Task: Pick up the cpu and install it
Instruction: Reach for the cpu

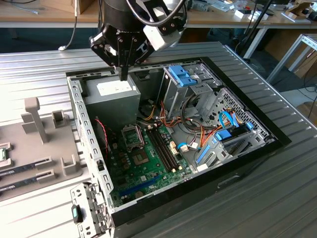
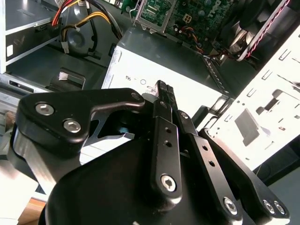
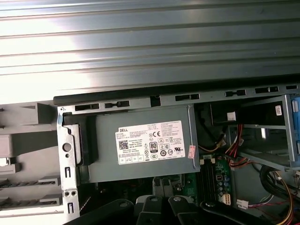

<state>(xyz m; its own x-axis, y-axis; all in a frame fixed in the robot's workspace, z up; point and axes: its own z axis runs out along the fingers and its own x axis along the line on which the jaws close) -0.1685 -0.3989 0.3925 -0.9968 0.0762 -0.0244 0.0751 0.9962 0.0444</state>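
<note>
My gripper (image 1: 124, 75) hangs over the back corner of the open computer case (image 1: 94, 148), just above the grey power-supply box (image 1: 116, 96). Its two black fingers (image 2: 164, 91) are pressed together, and I see nothing between them. What looks like the cpu (image 1: 2, 154), a small grey square with a green rim, lies on the grey fixture at the exterior view's left edge, partly cut off and far from the gripper. The metal-framed socket (image 1: 133, 137) sits on the green motherboard (image 1: 148, 163), below the power supply in the exterior view.
The power-supply box (image 3: 140, 145) lies directly under the wrist. A grey fixture (image 1: 37, 121) with upright posts and memory sticks (image 1: 20, 172) stands at the exterior view's left. Drive cages (image 1: 190, 84), blue latches and bundled cables crowd the case's right half. Ribbed metal tabletop (image 1: 277, 198) surrounds the case.
</note>
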